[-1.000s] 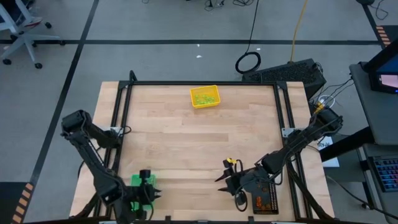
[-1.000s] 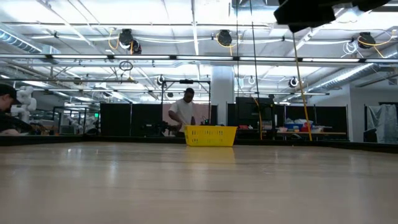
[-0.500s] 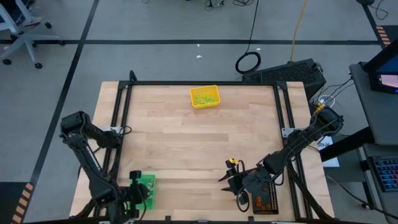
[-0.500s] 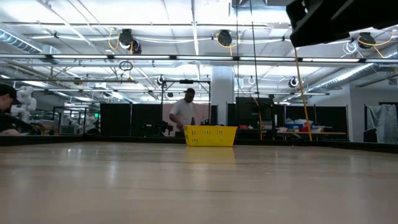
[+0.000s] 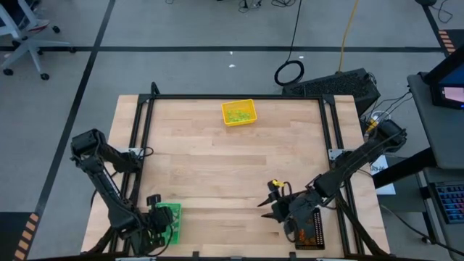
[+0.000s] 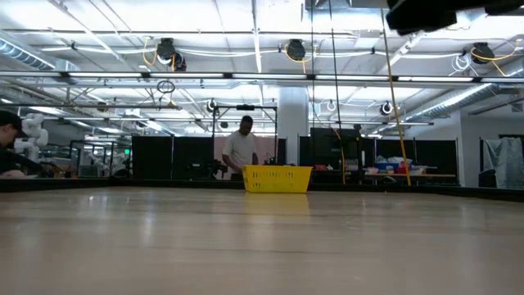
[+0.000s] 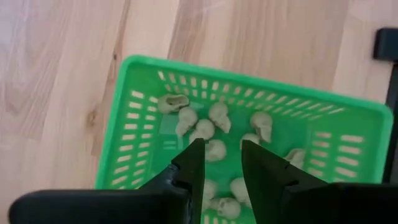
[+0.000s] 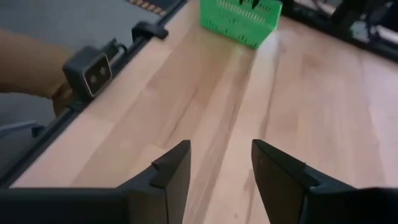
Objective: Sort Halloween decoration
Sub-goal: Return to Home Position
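left gripper (image 7: 219, 149) is lowering over the green tray (image 5: 172, 217), and more of the tray is showing from above now, and the right gripper (image 5: 270, 209) is drifting a little rightward

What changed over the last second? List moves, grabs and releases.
The left gripper moved a little left and down, staying over the green tray, open and empty. The right gripper shifted slightly right, nearer the black tray, also open. Nothing was grasped or released. Those trays and the yellow tray stayed put.
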Available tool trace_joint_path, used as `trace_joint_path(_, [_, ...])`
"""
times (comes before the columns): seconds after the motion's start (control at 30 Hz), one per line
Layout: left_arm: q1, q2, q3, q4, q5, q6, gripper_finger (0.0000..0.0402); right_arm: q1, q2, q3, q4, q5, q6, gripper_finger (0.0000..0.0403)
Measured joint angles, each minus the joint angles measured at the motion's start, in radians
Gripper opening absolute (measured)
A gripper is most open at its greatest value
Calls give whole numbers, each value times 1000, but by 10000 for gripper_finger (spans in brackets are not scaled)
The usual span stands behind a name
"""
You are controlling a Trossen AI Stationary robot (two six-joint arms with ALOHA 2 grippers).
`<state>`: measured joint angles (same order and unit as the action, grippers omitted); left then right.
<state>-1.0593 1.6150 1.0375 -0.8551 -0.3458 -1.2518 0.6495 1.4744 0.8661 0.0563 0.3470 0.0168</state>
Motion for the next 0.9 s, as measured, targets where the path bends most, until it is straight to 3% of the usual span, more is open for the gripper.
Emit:
trace_joint_path(0.2, [42,-35,48,-91,-27,64,102,0,-109,-3,-108,73,-42,155])
trace_joint_path(0.33, [89,-120,83,-94,-206,138,101,-9,-220,-91,-40,70,-110,152])
trace_joint_path(0.43, [133,-191,87,-2,-330,357,87,-23,-339,-194,29,69,-118,138])
trace_joint_path(0.6, [244,-269,87,119,-382,776,23,-42,-536,-335,63,71,-107,102])
trace_joint_path(0.73, [350,-309,48,295,-365,1063,6,-48,-644,-407,91,70,-128,56])
trace_joint_path(0.9, [498,-346,-48,549,-171,1314,1,-48,-724,-484,99,67,-176,5])
